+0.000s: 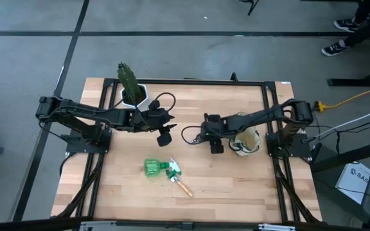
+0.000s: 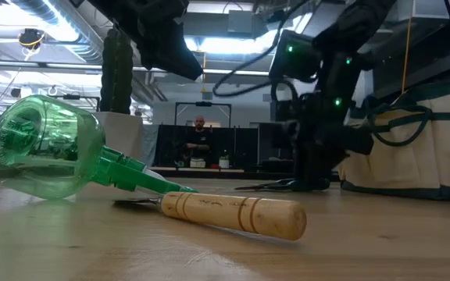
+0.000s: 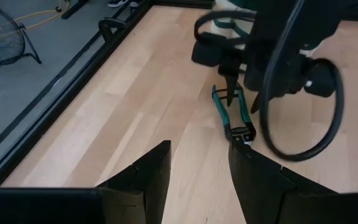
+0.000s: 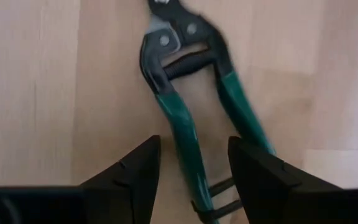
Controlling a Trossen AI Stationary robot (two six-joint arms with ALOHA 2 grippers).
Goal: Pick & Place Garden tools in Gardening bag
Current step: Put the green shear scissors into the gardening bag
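Observation:
The pruning shears [image 4: 185,93], with green handles and a dark head, lie flat on the table; they also show in the left wrist view [image 3: 232,115]. My right gripper [image 1: 216,147] is open just above them, its fingers on either side of one green handle [image 4: 182,134]. My left gripper [image 1: 166,136] is open and empty, a little above mid-table. The green spray bottle [image 1: 154,168] lies on its side, with the wooden-handled trowel [image 1: 182,187] beside it. The cream gardening bag [image 1: 246,142] with dark green trim stands right of my right gripper.
A cactus [image 1: 128,82] in a white pot [image 1: 140,97] stands at the far left, behind the left arm. A black cable loop [image 1: 189,135] hangs between the two grippers. Bare wood lies along the near edge [image 1: 236,199].

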